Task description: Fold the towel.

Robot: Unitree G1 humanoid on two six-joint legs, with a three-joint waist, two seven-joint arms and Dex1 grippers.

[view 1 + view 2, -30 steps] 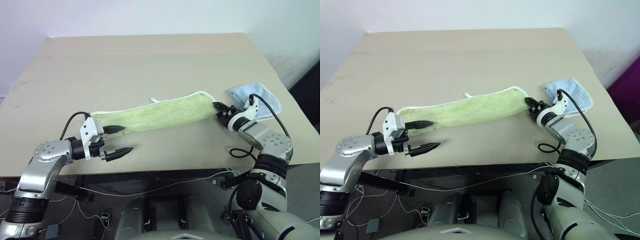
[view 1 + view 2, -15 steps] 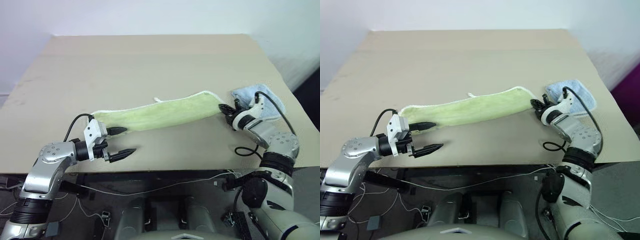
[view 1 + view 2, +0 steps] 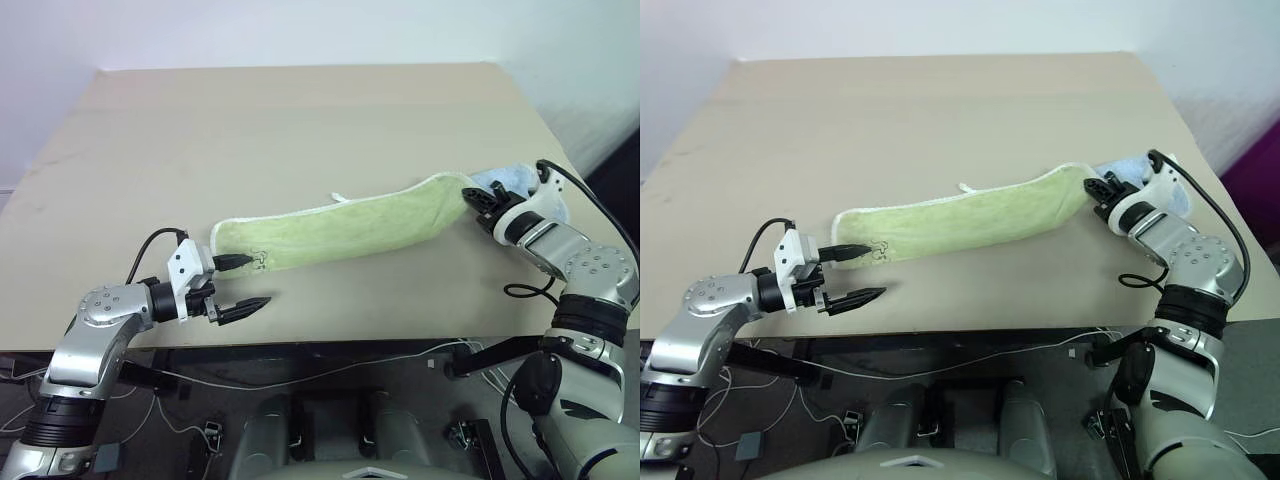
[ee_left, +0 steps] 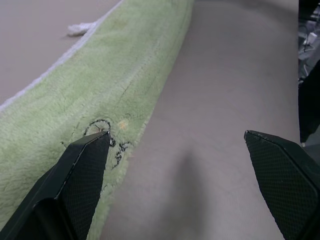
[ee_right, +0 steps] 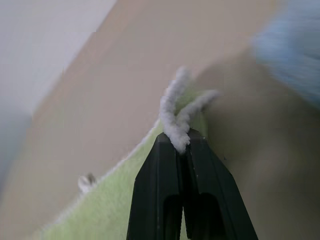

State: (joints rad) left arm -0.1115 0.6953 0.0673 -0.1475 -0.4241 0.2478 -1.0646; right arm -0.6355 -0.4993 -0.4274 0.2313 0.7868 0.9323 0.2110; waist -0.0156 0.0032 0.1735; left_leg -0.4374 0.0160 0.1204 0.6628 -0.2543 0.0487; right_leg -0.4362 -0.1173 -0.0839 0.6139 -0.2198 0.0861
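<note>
The towel (image 3: pixel 340 228) lies as a long folded strip across the middle of the table (image 3: pixel 300 120), running from about eight o'clock to two o'clock. The right gripper (image 3: pixel 478 198) is clamped on the towel's two o'clock end, its white edging pinched between the fingers and lifted. Just behind that gripper sits a blue cloth (image 3: pixel 515 178). The left gripper (image 3: pixel 245 282) hangs with fingers spread wide at the eight o'clock end, one fingertip (image 4: pixel 95 145) over the towel's near corner.
</note>
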